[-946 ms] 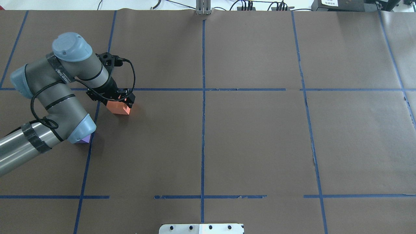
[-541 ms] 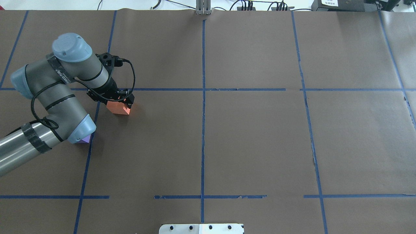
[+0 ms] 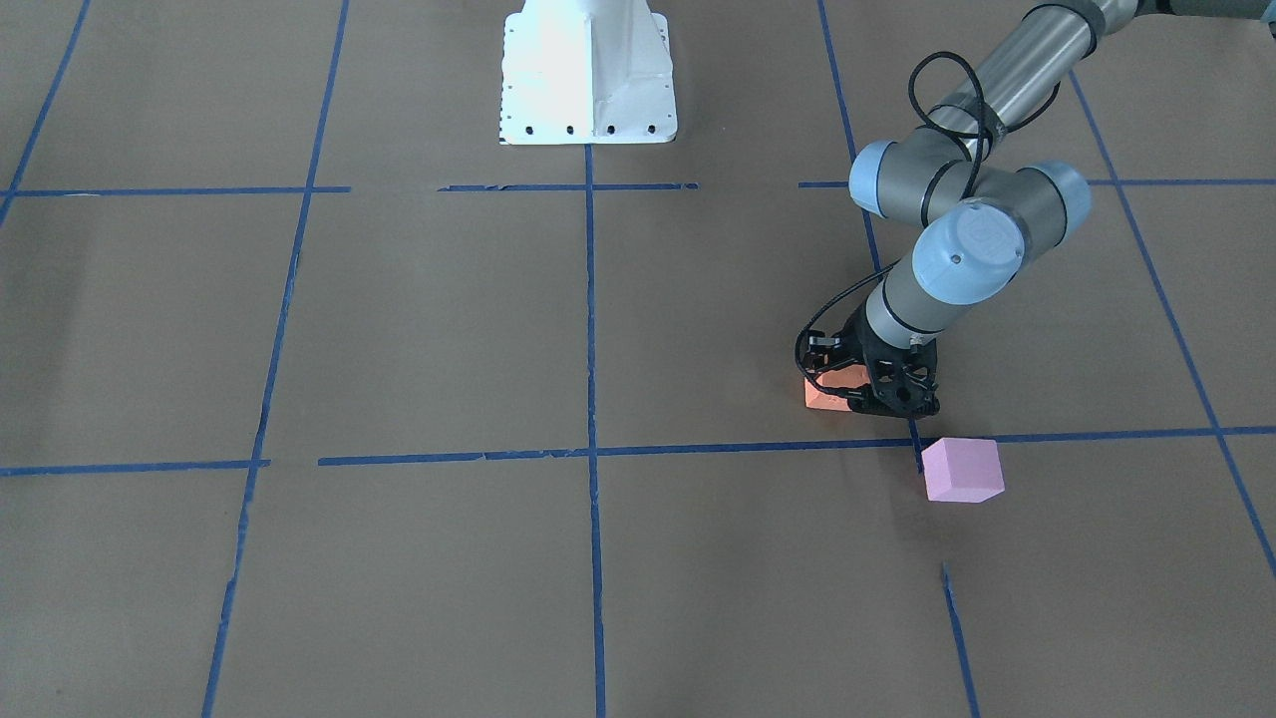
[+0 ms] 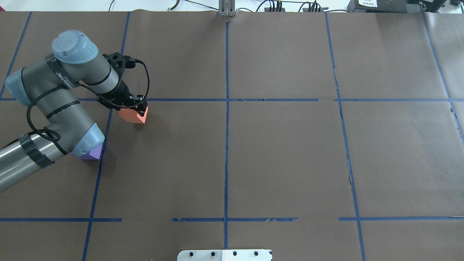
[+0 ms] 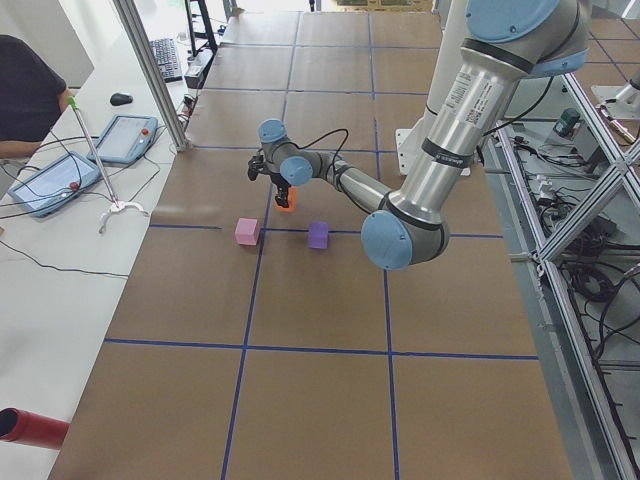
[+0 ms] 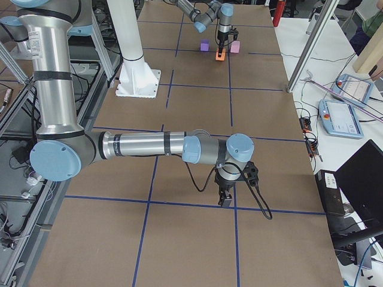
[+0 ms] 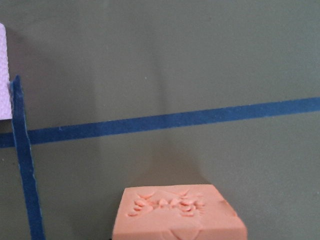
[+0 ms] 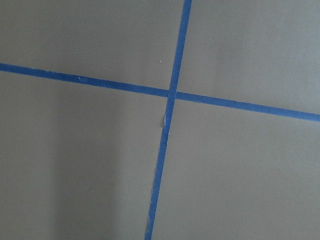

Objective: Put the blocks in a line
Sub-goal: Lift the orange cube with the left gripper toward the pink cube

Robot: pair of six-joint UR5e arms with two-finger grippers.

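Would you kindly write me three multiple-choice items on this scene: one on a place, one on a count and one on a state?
1. Relative to the orange block, the pink block lies: A) on top of it; B) across a blue tape line from it; C) touching its side.
2. Blocks showing in the exterior left view: A) one; B) two; C) three.
3. The left gripper is: A) shut on the orange block; B) open over bare table; C) shut on the pink block.
Key: 1 B, the tape runs between them. 2 C, orange, pink and the purple block all show. 3 A, it grips the orange block's sides.
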